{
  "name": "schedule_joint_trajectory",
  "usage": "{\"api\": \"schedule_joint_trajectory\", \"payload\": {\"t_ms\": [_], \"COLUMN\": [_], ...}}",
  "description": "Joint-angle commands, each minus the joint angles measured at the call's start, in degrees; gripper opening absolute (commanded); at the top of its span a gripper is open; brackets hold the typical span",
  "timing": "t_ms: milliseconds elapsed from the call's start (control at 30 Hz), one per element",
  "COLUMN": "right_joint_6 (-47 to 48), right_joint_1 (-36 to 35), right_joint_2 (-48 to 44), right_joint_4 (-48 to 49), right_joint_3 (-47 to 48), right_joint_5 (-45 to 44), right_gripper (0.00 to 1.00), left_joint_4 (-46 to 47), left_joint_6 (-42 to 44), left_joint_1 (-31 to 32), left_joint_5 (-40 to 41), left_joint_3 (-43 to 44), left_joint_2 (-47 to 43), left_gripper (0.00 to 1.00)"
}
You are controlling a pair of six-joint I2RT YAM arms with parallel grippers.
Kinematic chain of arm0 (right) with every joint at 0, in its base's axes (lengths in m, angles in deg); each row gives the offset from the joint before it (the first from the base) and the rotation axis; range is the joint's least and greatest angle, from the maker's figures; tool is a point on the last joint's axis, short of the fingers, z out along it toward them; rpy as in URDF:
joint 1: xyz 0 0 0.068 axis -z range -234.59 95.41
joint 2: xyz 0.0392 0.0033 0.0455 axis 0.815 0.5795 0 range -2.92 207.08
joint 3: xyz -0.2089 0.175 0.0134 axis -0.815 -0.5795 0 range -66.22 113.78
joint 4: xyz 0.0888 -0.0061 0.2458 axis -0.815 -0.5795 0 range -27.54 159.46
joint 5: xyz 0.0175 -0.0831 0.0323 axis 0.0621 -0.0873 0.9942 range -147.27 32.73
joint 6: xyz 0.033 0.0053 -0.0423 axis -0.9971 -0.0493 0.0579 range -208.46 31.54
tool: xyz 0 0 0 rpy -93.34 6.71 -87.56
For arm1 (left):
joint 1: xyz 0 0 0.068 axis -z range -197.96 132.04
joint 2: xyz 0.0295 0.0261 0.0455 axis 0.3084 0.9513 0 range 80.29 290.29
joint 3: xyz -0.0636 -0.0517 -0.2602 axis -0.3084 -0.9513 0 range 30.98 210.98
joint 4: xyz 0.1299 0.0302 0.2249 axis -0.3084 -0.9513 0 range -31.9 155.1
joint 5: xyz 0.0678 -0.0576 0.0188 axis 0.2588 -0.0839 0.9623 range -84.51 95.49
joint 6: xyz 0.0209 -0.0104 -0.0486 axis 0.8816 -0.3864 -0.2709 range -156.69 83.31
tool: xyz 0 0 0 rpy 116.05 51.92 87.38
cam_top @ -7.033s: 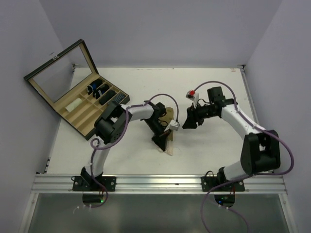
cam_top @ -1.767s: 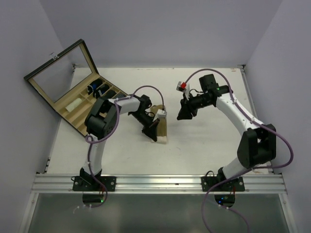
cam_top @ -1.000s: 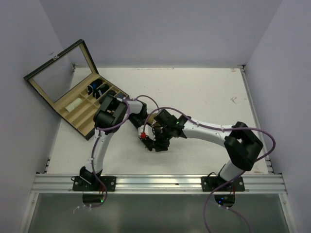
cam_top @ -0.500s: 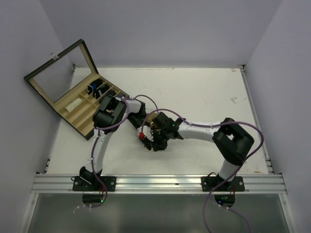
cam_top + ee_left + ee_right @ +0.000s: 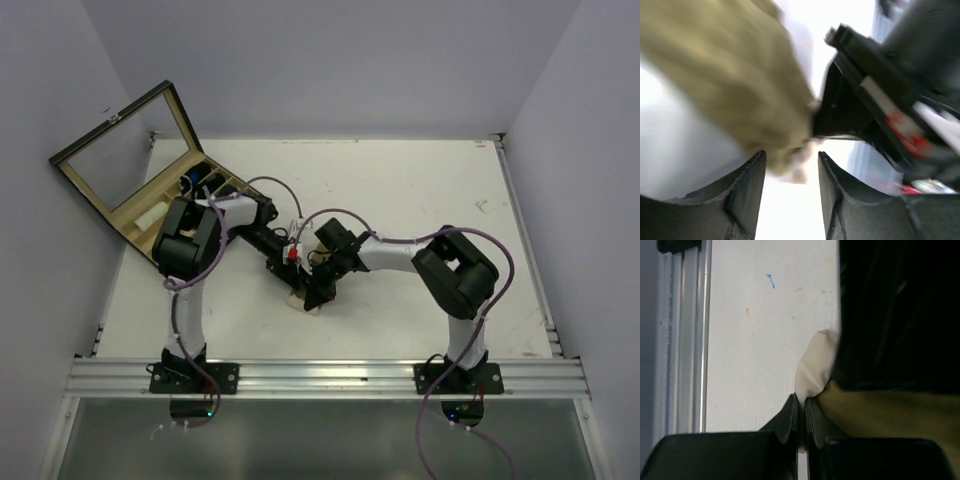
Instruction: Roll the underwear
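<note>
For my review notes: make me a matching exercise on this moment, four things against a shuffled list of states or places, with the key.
Things
1. underwear
2. wooden box
3. left hand
4. right hand

States or places
A. fingers apart, nothing between them
B. lid raised, at the far left of the table
C. fingers closed together
D. tan cloth with its pale end pinched in the right hand's fingers

Pairs: 1-D, 2-B, 3-A, 4-C.
</note>
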Motion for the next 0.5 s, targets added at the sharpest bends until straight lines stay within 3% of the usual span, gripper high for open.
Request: {"api": "schedule_joint_trajectory", "payload": {"t_ms": [0,200,300,333,467], "right_joint_6": [-2.50,-6.79,-6.72,-6.55,-6.63], "right_joint_1": [2.00,6.04,7.19,7.28,7.19], "right_joint_2": [6.45,11.72,13.39,13.49,14.45], "right_joint_4": [-5.39,-4.27,-4.61,-4.44,-3.38], "right_joint_3": [1.82,3.68,3.77,3.42,3.15], "right_joint_5": [6.13,13.25,15.10,15.10,15.37], "right_gripper": [0.00,0.00,0.00,0.00,0.00], "left_joint_4": [16.07,30.12,31.64,32.25,33.31], "left_joint_6": [-3.91,-13.41,-3.88,3.82,23.46], "left_joint_1": [-3.83,-13.05,-15.61,-15.53,-9.22], "left_joint_5": [6.10,6.11,6.80,8.11,14.08], "left_joint_3": [-0.93,-7.34,-12.69,-14.89,-31.11], "left_joint_2": [-6.01,-20.39,-28.32,-34.26,-48.18], "left_gripper": [0.50,0.52,0.50,0.50,0.47]}}
